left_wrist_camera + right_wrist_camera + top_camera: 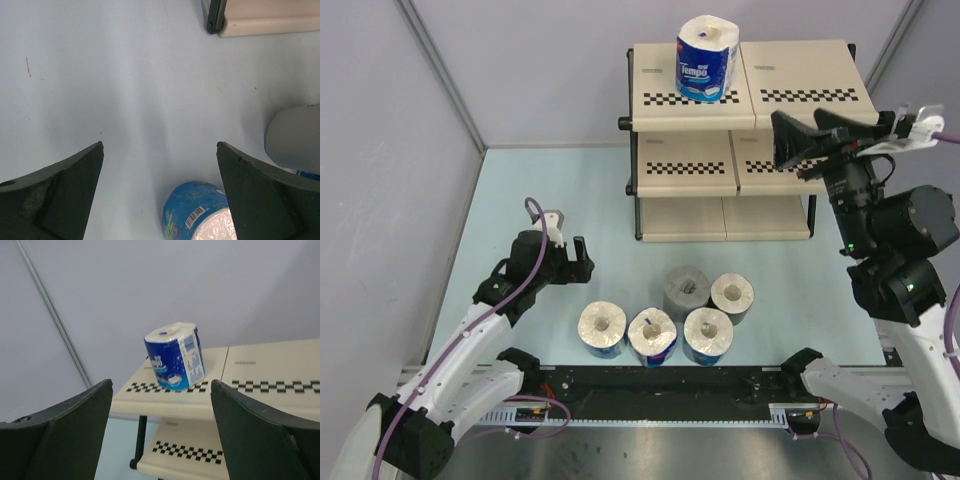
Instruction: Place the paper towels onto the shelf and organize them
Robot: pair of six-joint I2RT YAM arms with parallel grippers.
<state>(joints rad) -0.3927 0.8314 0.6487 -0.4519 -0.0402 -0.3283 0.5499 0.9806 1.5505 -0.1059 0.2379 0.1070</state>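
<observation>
Top external: blue-wrapped roll (pixel 707 58) upright on shelf (pixel 800 72) top tier; five rolls (pixel 708 333) clustered on tabletop (pixel 550 190). Left fingers (pixel 55 197) and right fingers (pixel 55 440) spread wide, empty. Straddle nearest roll (pixel 602 329) squarely with left; squeeze gently.

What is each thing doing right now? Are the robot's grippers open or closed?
Shelf: upright, one roll on it.
Tempo roll: upright on the top tier.
Five other rolls: standing on end on the table, cores up.
Left gripper: open, empty.
Right gripper: open, empty.
</observation>
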